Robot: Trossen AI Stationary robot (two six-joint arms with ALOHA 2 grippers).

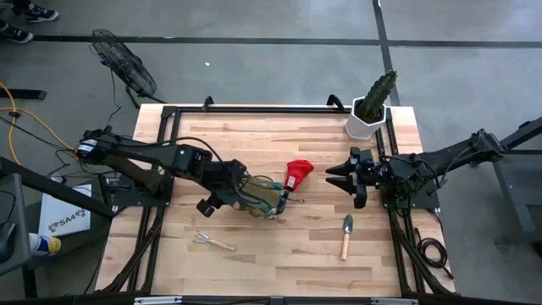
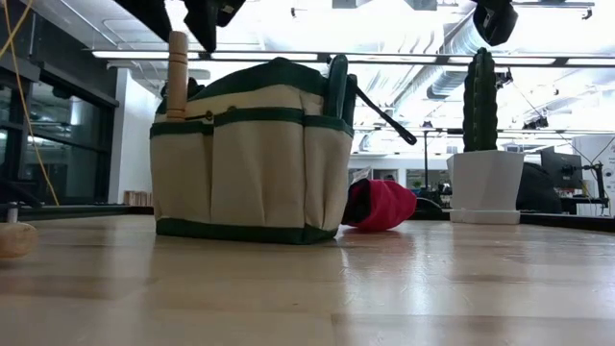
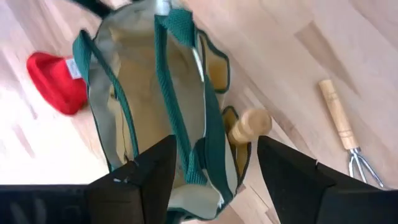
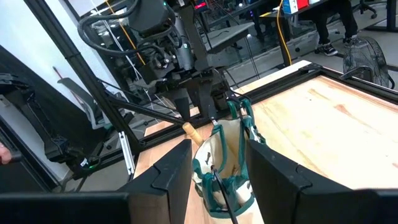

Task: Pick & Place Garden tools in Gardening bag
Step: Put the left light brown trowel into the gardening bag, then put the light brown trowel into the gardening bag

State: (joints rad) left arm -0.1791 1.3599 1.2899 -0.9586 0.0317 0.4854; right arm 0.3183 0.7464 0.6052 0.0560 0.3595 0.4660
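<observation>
Just now the left pincer (image 3: pixel 214 171) hangs wide open and empty over the gardening bag (image 3: pixel 161 106), a wooden-handled tool (image 3: pixel 249 126) pocketed; next likely fetching the hand rake (image 1: pixel 213 241).

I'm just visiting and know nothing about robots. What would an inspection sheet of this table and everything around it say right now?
Surface: wooden table, framed by dark rails.
Job's things: gardening bag stands mid-table with a wooden handle sticking out of a side pocket; red glove-like piece beside the bag; hand rake and trowel lie loose on the table.
Clutter: cactus in a white pot at the far right corner.
Grippers: left gripper is open right above the bag, holding nothing; right gripper waits near the right edge, holding nothing.
Cables: yellow cable on the floor to the left.
Surroundings: floor fan; a person's shoes in the far left corner.
</observation>
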